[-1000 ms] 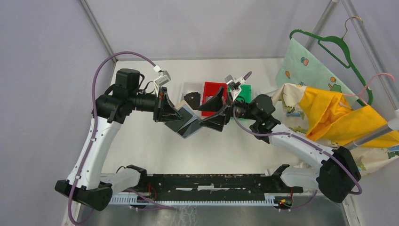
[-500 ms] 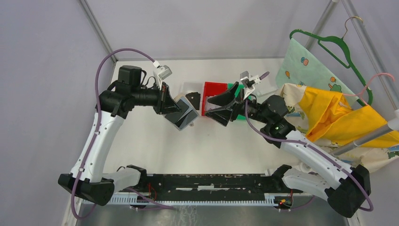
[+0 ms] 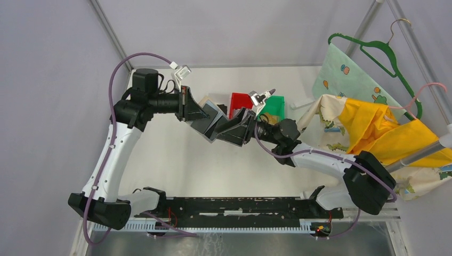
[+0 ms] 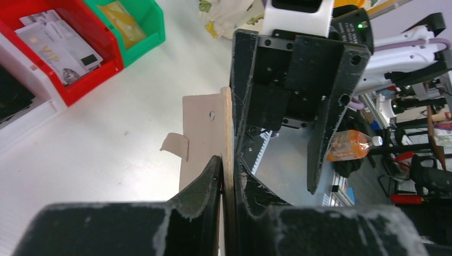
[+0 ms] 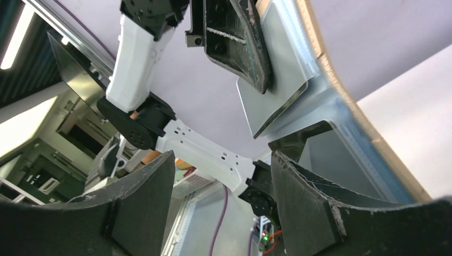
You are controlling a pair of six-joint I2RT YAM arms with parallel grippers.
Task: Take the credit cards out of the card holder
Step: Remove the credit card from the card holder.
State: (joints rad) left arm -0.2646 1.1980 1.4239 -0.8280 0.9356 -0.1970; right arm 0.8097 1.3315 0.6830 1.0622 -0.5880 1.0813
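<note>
My left gripper is shut on the edge of the tan card holder and holds it above the table. In the left wrist view the jaws pinch the holder, whose small tab sticks out to the left. My right gripper is closing and empty, right against the holder's blue-grey inner panel; its fingers show beside the holder. A pale grey sheet sticks out of the panel. Two pale credit cards lie in the red bin.
The red bin, a green bin with a yellowish lump and a white bin stand in a row at the back. Patterned and yellow cloth and a green hanger lie on the right.
My right gripper pulled back from the holder, then returned to the holder and began closing. My left gripper drifted slightly back, still holding the holder.
</note>
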